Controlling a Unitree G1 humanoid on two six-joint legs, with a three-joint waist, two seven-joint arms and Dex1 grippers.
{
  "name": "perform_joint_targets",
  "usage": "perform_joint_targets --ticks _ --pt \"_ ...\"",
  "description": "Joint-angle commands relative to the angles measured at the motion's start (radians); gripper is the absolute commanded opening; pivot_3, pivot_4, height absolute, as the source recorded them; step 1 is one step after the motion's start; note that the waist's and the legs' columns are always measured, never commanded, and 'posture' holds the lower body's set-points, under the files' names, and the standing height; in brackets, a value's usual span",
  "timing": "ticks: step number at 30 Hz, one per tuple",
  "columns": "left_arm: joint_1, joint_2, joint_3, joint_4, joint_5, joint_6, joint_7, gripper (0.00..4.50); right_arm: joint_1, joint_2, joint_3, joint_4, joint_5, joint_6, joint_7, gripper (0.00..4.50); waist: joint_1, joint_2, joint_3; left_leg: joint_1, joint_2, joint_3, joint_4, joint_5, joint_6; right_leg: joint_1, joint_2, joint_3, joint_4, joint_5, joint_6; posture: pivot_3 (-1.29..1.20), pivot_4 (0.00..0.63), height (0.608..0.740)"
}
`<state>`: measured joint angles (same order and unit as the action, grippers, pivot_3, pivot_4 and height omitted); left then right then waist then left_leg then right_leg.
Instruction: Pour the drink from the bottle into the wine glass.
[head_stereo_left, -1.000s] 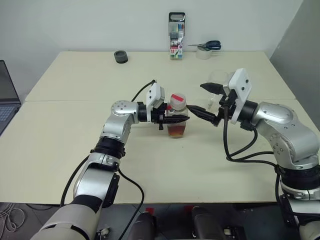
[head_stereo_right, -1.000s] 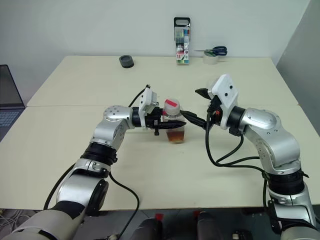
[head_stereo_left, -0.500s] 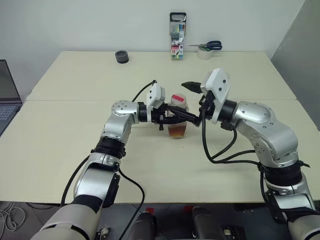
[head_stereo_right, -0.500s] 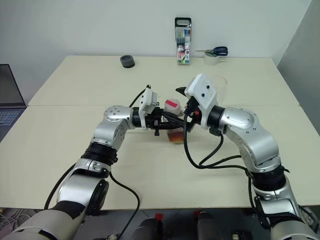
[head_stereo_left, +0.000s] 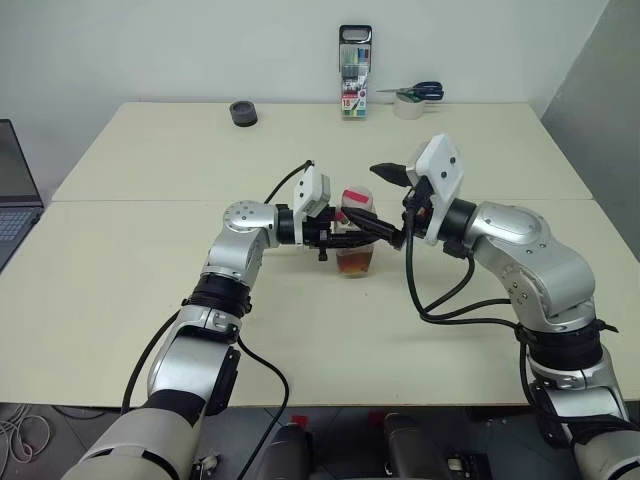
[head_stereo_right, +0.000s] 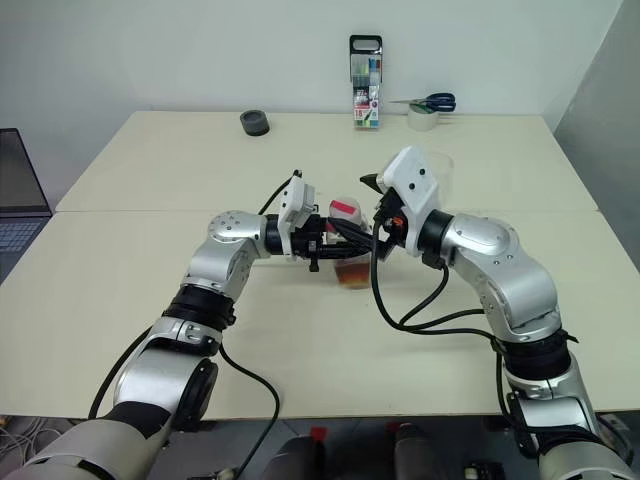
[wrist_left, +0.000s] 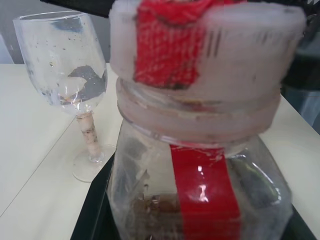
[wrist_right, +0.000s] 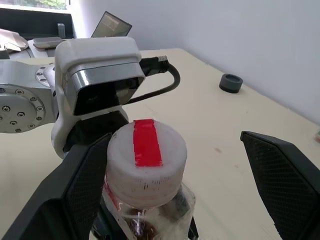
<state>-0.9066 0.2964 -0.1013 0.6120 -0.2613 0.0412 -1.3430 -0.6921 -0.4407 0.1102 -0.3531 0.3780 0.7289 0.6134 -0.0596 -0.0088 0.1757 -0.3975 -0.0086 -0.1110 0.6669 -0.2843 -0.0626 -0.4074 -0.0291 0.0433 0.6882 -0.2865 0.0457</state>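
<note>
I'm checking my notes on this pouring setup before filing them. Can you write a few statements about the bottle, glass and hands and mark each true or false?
1. The left hand is shut on the bottle. True.
2. The bottle's cap is already off. False: the white cap with red tape is on the neck.
3. The right hand is open, one finger on each side of the cap. True.
4. The wine glass is full of drink. False: its bowl looks empty; the drink sits in the bottle.
5. The scissors lie beside the bottle. False: they are at the table's far edge.
</note>
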Motion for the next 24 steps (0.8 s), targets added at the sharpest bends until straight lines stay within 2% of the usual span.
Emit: perform_joint_targets --ticks 1,24 --pt "-0.007 0.002 0.009 -0.045 -0.016 -0.010 -0.008 1.67 -0.001 -0.012 -0.041 -0.045 0.022 0.013 -0.007 4.38 0.000 0.000 0.000 0.000 0.000 0.000 0.000 0.000 0.000 0.000 0.000 0.000 0.000 0.000 0.000 0.00 0.150 0.740" --pt "-0.004 0.008 0.006 -0.048 -0.014 -0.010 -0.013 1.67 0.024 -0.044 -0.056 -0.090 0.095 0.067 0.001 4.38 0.000 0.000 0.000 0.000 0.000 0.000 0.000 0.000 0.000 0.000 0.000 0.000 0.000 0.000 0.000 0.00 0.150 0.740"
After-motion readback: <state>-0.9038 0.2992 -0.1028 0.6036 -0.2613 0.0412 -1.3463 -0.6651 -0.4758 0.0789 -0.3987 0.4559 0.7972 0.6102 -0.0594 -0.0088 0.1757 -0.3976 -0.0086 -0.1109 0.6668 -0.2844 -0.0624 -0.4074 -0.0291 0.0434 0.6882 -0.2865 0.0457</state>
